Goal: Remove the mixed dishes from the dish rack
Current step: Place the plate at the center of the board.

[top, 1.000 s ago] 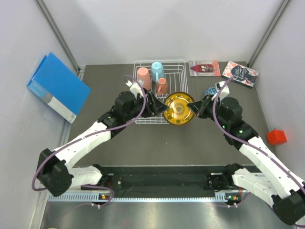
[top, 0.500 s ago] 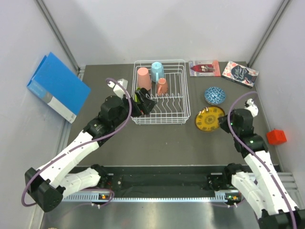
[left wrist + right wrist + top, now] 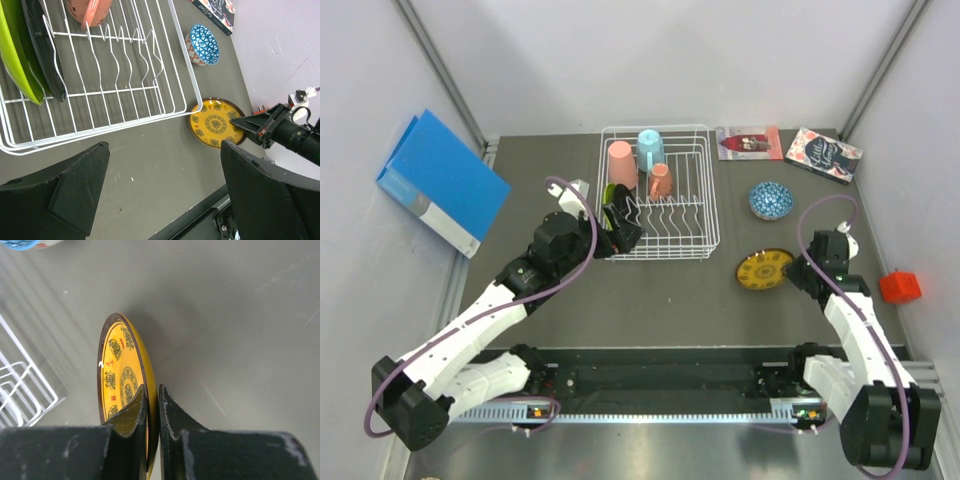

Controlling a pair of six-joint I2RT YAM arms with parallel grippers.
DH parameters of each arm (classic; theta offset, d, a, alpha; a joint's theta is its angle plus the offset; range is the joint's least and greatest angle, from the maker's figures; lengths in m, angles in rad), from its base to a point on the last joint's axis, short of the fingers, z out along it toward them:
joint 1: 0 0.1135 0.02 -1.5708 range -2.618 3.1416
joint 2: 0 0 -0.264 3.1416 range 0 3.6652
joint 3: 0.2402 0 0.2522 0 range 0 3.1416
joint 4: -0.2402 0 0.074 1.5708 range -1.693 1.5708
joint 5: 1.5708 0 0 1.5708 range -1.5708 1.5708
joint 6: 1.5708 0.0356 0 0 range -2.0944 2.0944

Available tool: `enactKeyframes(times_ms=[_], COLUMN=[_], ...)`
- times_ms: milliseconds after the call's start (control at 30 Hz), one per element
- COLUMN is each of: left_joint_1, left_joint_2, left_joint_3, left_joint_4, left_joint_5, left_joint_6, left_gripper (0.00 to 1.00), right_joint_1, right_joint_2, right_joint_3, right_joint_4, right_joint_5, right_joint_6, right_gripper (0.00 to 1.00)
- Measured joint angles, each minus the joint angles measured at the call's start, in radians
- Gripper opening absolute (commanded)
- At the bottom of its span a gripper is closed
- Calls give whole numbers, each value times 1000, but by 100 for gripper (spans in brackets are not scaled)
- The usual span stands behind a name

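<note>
From the overhead camera, the dish rack [image 3: 657,238] sits at the 12 o'clock end of the worktop [image 3: 650,300]. A pink cup [image 3: 621,163], a light blue mug [image 3: 651,148] and a salmon cup [image 3: 661,180] stand in its far half. My left hand [image 3: 622,230] hovers at the rack's 7 o'clock corner, next to the lime-green plate [image 3: 607,194] standing on edge. The yellow patterned plate [image 3: 764,269] is out of the rack, at its 4 o'clock, low over the worktop. My right hand [image 3: 798,272] meets that plate's rim from 3 o'clock. The blue patterned bowl [image 3: 771,199] sits at 12 o'clock from the plate, apart from it.

In the left wrist view, the left hand [image 3: 163,146] has its fingers [image 3: 55,195] spread wide with nothing between them. The lime-green plate [image 3: 17,55] and the black plate [image 3: 45,55] stand side by side at 10 o'clock in the rack [image 3: 165,107]. The yellow plate [image 3: 216,123] lies just off the rack's corner, at 3 o'clock. The right hand [image 3: 248,124] pinches its edge. The bowl [image 3: 204,45] rests at 1 o'clock.

In the right wrist view, the right hand [image 3: 151,390] is clamped on the yellow plate [image 3: 122,375], one finger on each face of the rim. I see the plate nearly edge-on and cannot tell whether it lies fully flat.
</note>
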Motion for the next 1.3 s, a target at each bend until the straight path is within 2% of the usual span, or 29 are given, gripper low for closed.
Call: enactKeyframes(times_ms=[500,533,567,667,700,933,1167,1300], left_joint_1=[0,0,0,0,0,0,0,0], left_joint_2=[-5,-5,-5,-3,-1,13,42,42], left_joint_3=[-37,-37,-37,-37,-37,-37,-37,-37], left_joint_4=[0,0,0,0,-1,0,-2,-10], left_joint_5=[0,0,0,0,0,4,37,36], left_joint_6=[-24,-26,-26,-26,-26,-27,-34,-30], left_gripper=[96,96,96,96,96,96,96,97], right_joint_1=[-8,-8,-8,-9,-9,-11,-11,-11], right_joint_2=[257,276,296,324,326,272,211,133], right_joint_3=[68,79,89,103,103,72,72,72], right_joint_4=[166,175,187,205,195,89,14,-36], right_joint_5=[61,61,61,61,66,107,113,98], right_joint_6=[-16,-18,-22,-41,-54,-130,-158,-154], right_gripper=[0,3,12,31,35,49,73,75])
